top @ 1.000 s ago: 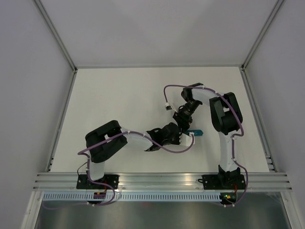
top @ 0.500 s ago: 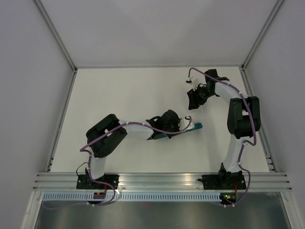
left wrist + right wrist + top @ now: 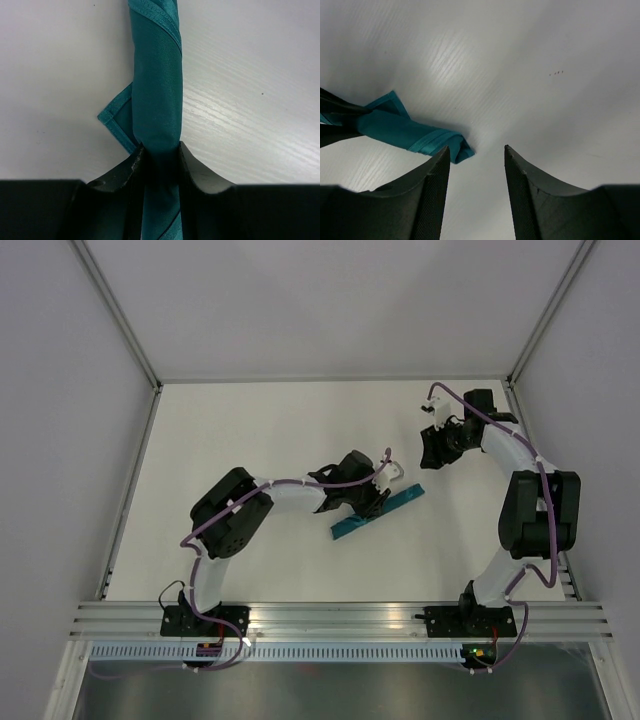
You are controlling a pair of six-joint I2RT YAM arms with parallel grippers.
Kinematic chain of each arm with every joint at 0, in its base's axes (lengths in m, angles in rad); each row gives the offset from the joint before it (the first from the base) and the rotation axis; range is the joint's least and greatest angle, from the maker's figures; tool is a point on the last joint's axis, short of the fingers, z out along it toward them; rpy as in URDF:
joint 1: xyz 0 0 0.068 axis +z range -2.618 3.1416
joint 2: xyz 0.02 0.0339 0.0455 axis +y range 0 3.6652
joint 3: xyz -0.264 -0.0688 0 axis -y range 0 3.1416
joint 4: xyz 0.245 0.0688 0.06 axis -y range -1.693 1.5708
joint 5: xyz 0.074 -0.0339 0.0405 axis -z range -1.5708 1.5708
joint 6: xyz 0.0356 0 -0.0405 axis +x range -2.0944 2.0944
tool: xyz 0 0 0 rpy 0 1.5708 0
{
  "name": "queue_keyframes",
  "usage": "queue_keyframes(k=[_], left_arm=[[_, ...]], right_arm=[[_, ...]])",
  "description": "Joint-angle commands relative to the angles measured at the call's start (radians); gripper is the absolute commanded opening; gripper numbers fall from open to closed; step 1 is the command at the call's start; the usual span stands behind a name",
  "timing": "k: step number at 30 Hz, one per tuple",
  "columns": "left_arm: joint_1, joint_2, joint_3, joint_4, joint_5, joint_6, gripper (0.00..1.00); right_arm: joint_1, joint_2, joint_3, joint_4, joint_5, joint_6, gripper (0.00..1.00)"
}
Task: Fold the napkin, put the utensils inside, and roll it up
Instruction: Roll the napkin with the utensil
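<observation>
The left arm is extended from its base at the near left across the table [image 3: 250,430] toward the centre. The left gripper [image 3: 366,502] is set down on the napkin [image 3: 402,500], which is rolled into a narrow teal tube and laid on the table just right of centre, angled from near left to far right. In the left wrist view, the roll [image 3: 156,90] is clamped between the two fingers [image 3: 194,169], whose jaws are drawn in narrow and pressed against both sides of the cloth. One hemmed corner [image 3: 117,122] is left protruding from the left side of the roll, flat on the table. The right gripper [image 3: 437,447] is held farther right, toward the far edge and apart from the roll. Its jaws are spread wide with nothing between them [image 3: 477,155]; only the roll's end [image 3: 422,139] is seen beyond its left finger.
</observation>
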Motion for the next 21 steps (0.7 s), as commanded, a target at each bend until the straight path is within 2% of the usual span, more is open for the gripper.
queue_keyframes(k=[1, 7, 13, 16, 21], left_arm=[[0.005, 0.085, -0.005, -0.151, 0.055, -0.177, 0.07], [0.012, 0.113, 0.024, -0.136, 0.052, -0.333, 0.08], [0.011, 0.125, 0.005, -0.063, 0.008, -0.517, 0.09], [0.008, 0.131, -0.008, -0.012, -0.005, -0.567, 0.12], [-0.011, 0.151, 0.004, 0.023, -0.052, -0.647, 0.12]], right_arm=[[-0.006, -0.067, -0.072, -0.025, 0.041, 0.008, 0.53], [-0.005, -0.086, -0.156, -0.031, 0.032, -0.007, 0.49], [-0.002, -0.008, -0.16, -0.031, 0.029, 0.017, 0.44], [0.01, 0.029, -0.16, -0.031, 0.036, 0.028, 0.38], [0.061, 0.083, -0.181, 0.026, 0.093, 0.06, 0.34]])
